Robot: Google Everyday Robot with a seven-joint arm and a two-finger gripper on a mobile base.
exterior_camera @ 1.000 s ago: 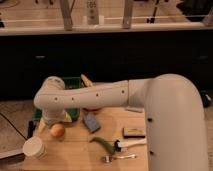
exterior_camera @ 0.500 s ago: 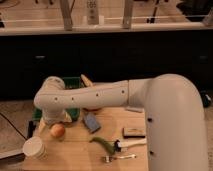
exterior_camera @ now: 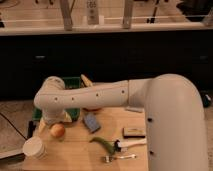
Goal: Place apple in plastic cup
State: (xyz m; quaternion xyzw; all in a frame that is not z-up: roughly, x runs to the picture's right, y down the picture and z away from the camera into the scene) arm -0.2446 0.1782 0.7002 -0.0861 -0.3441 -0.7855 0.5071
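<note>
The apple (exterior_camera: 57, 130) is a small orange-yellow fruit lying on the wooden table (exterior_camera: 75, 159) at the left. The plastic cup (exterior_camera: 34, 148) is off-white and stands upright at the table's front left corner, a little in front and to the left of the apple. My white arm reaches across from the right to the left. My gripper (exterior_camera: 51, 120) hangs down from its left end, just above and behind the apple. The arm hides most of the gripper.
A green bin (exterior_camera: 74, 114) sits behind the arm at the table's back left. A blue-grey pad (exterior_camera: 91, 122), a curved green vegetable (exterior_camera: 104, 143), a dark flat packet (exterior_camera: 133, 132), a white-handled tool (exterior_camera: 132, 143) and a fork (exterior_camera: 120, 157) lie mid-table.
</note>
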